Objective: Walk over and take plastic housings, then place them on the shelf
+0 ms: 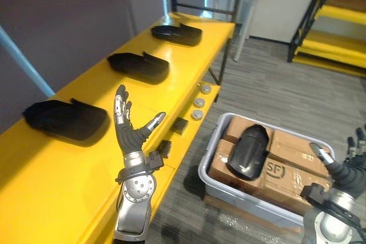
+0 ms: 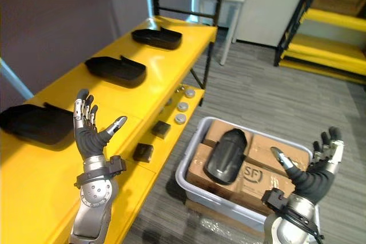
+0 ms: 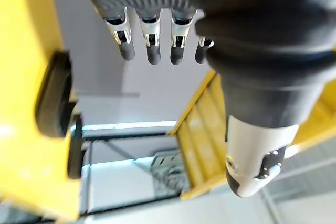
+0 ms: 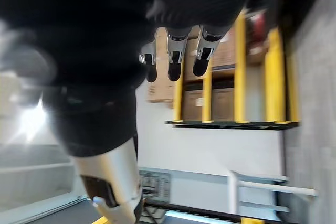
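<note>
Yellow shelf (image 1: 57,170), three black plastic housings (image 1: 139,66) in a row.
Fourth housing (image 1: 249,151) on printed cartons (image 1: 286,147) in grey bin (image 1: 240,198); left hand (image 1: 127,135), right hand (image 2: 313,178) both released, empty.

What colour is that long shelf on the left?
The shelf is bright yellow, clearest in the left eye view.

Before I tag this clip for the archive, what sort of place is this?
Probably a warehouse or storeroom: a long yellow shelf with black plastic housings, a grey bin of cardboard boxes, yellow racking beyond.
</note>
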Motion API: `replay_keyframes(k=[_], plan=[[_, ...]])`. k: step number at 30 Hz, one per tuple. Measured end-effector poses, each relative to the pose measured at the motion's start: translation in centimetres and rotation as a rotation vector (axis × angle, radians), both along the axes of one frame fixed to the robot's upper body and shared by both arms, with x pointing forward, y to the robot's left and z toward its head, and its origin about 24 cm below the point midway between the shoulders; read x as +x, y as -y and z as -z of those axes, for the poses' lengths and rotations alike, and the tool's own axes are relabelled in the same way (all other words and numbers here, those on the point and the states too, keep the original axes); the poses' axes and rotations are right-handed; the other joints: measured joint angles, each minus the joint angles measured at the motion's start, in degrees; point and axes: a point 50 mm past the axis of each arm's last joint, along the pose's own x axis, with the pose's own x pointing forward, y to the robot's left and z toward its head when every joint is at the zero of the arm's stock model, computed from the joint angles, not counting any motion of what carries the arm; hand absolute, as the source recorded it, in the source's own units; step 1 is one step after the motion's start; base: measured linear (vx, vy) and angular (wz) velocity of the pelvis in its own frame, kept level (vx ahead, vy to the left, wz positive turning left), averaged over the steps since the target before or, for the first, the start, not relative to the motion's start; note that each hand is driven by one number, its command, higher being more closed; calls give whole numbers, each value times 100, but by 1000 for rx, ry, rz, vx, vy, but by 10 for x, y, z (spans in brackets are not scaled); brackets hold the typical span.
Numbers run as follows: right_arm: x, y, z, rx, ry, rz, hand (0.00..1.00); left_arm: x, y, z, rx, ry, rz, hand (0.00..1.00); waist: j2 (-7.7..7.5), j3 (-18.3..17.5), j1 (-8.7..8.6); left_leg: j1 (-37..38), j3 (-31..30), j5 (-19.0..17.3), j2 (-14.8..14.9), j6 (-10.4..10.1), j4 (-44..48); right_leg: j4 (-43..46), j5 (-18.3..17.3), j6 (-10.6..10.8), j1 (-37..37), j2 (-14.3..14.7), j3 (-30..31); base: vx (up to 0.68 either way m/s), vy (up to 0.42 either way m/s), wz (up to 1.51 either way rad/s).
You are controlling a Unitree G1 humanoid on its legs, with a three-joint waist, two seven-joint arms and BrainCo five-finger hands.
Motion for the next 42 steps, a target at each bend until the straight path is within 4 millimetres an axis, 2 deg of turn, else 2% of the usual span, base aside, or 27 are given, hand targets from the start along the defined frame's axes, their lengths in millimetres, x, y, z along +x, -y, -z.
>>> replay_keyframes(k=[1,2,3,4,5,7,8,9,10,11,12,14,16,18,20,21,23,25,32,38,39,42], plan=[[6,-8,4,-7,-26,-53,0,2,2,3,3,-14,11,0,23,-3,14,109,43,138,222,-7,-105,-301,182,-181,98,309,134,8,-298,-80],[9,-12,5,-12,-32,-81,0,3,2,5,7,-25,12,0,14,-5,28,168,41,183,314,-9,-142,-403,234,-250,121,449,220,10,-297,-101],[13,-21,4,-23,-33,-132,0,7,0,13,13,-61,6,0,7,0,18,228,19,283,460,85,-157,-516,309,-360,140,642,358,26,-284,-75],[16,-24,7,-24,-46,-153,0,12,2,23,24,-112,17,0,-10,29,-67,145,-191,414,497,262,-39,-573,340,-409,156,714,434,33,-252,-57],[20,-24,11,-19,-60,-154,0,15,3,28,28,-137,22,0,-38,58,-89,55,-436,417,475,265,69,-595,351,-426,175,714,475,35,-187,-30],[32,-20,29,-3,-155,-141,0,21,5,44,38,-214,31,0,-74,166,-45,-310,-1574,145,84,-146,309,-605,378,-467,176,657,550,14,-69,-20],[35,-19,33,-1,-177,-134,0,23,5,48,41,-232,30,0,-81,197,-38,-386,-1775,129,-47,-163,243,-605,379,-467,172,631,548,-7,57,-2],[42,-18,42,0,-228,-118,0,25,5,57,47,-272,29,0,-66,260,-10,-434,-1998,197,-249,-88,-90,-585,380,-466,162,604,498,-10,65,1],[45,-18,46,0,-250,-111,0,26,5,62,49,-293,30,0,-47,298,18,-425,-2023,315,-306,21,-321,-584,382,-460,160,616,491,-46,139,-4],[54,-20,51,0,-287,-96,0,28,5,72,61,-337,31,0,-40,379,98,-414,-2030,480,-356,-88,-624,-588,408,-412,104,631,501,-65,136,5],[65,-23,51,5,-296,-81,0,31,4,81,81,-377,33,0,-140,447,131,-530,-2061,600,-531,-134,-847,-590,463,-330,-102,494,468,-96,166,14],[82,-25,43,1,-292,-47,0,35,5,90,107,-421,47,0,-196,630,224,-843,-2131,795,-774,-12,-1007,-666,619,-230,-385,285,409,-122,140,37],[98,-26,36,8,-302,-6,0,35,5,97,112,-453,62,0,-181,910,366,-976,-2225,884,-931,62,-1035,-942,814,-156,-338,156,311,-98,127,35],[118,-22,22,8,-309,80,0,34,3,103,129,-480,82,0,-166,1165,590,-1113,-2310,934,-1077,130,-1017,-1102,942,-89,-321,33,227,-76,109,28],[130,-18,10,20,-307,140,0,32,0,108,154,-496,85,0,-173,1259,641,-1257,-2392,964,-1162,173,-1003,-1173,1019,-47,-360,-24,143,-43,85,30],[136,-13,3,25,-304,178,0,31,-2,114,160,-523,87,0,-180,1275,735,-1354,-2391,964,-1199,174,-972,-1202,1058,-38,-430,-56,146,-23,97,16],[145,-9,-4,39,-311,210,0,30,-5,123,148,-561,86,0,-176,1297,757,-1501,-2429,963,-1239,178,-918,-1206,1096,-13,-527,-92,145,-11,80,8],[154,2,-14,43,-334,262,0,30,-6,133,144,-608,96,0,-182,1389,872,-1712,-2480,952,-1235,194,-770,-1209,1158,-10,-643,-90,142,-21,53,7],[165,16,-25,52,-390,359,0,30,-7,144,114,-662,96,0,-174,1557,909,-2213,-2559,886,-1195,278,-428,-1208,1286,-22,-972,-49,142,-41,27,0],[173,21,-14,46,-505,381,0,34,-8,148,117,-683,77,0,-177,1586,922,-2510,-2602,839,-1103,279,-193,-1208,1359,-81,-1171,47,155,-33,2,-4],[175,20,-9,48,-533,378,100,33,-8,150,118,-692,75,0,-176,1591,927,-2516,-2599,839,-1086,278,-191,-1209,1362,-85,-1183,63,162,-10,-10,-6],[181,23,0,68,-617,357,100,34,-8,149,98,-692,72,0,-175,1612,943,-2587,-2604,839,-1043,275,-182,-1253,1385,-115,-1233,110,165,-2,-23,-4]])
